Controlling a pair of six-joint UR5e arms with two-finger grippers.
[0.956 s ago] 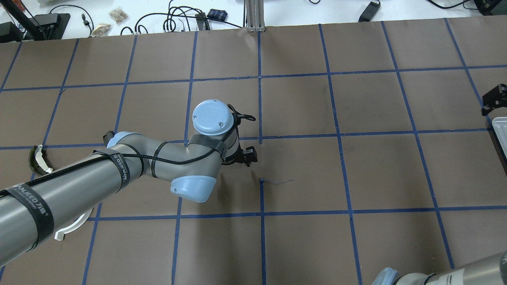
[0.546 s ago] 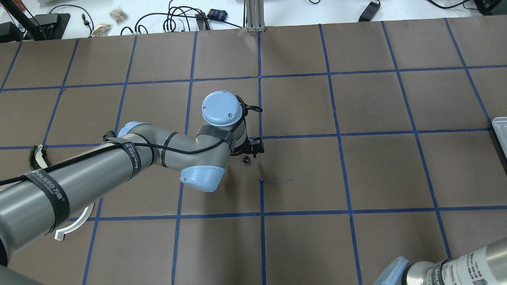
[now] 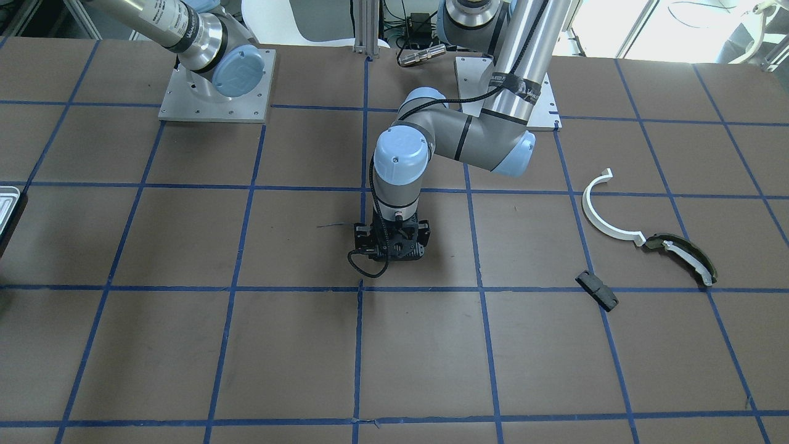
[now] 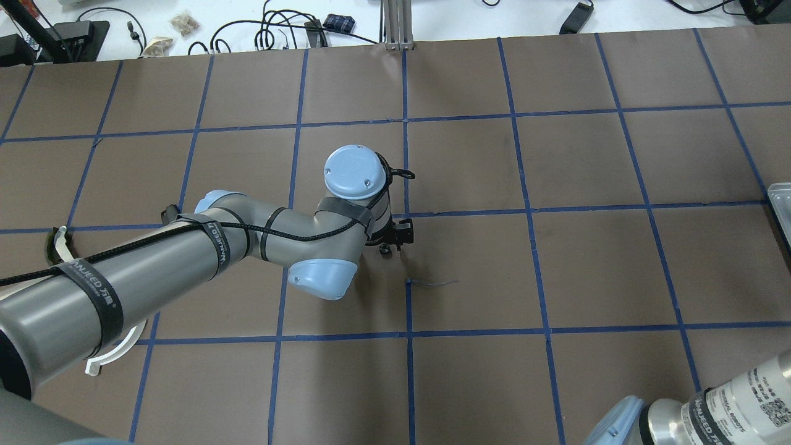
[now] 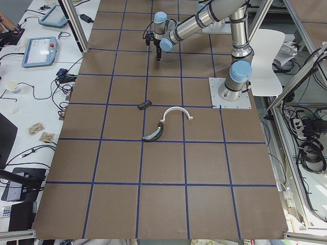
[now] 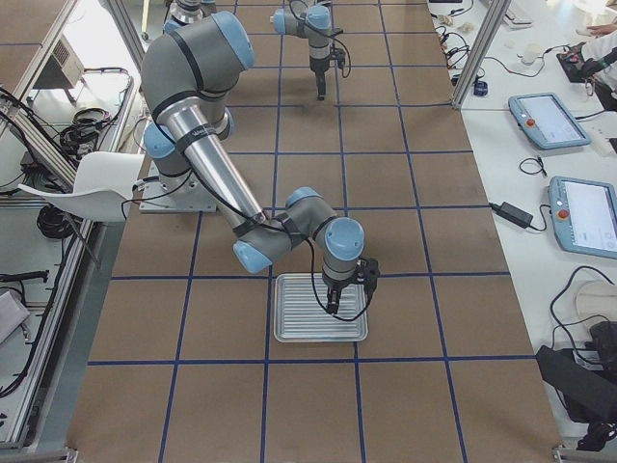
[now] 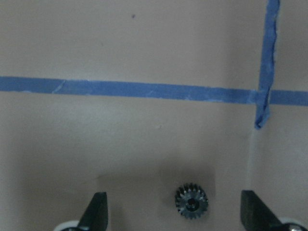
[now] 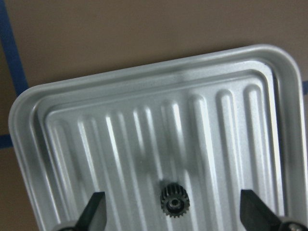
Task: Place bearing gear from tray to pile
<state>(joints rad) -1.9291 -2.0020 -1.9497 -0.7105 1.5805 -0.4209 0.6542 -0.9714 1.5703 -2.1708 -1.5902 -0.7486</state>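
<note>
At the left end of the brown paper-covered table [image 4: 556,154], taped into blue squares, lies the pile [image 3: 684,250]: a white plastic half-ring arc [image 3: 585,205], a dark olive curved piece with a white strip [image 3: 693,258] just beside one end of the arc, and a small black oblong block [image 3: 596,291] near both. Toward the middle, well apart from the pile, the left gripper [image 7: 174,209] points straight down close over the table. Its black fingers [image 7: 97,211] are spread wide and grip nothing. A small dark toothed metal gear [image 7: 191,201] lies flat on the paper between them, touching neither. At the right end sits a pale silvery ribbed shallow tray with rounded corners [image 8: 130,139]. The right gripper [image 8: 173,209] hangs low over it, its fingers [image 8: 96,209] equally wide apart and empty. A second dark toothed gear [image 8: 174,201] rests on the tray's ribbed floor between them.
</note>
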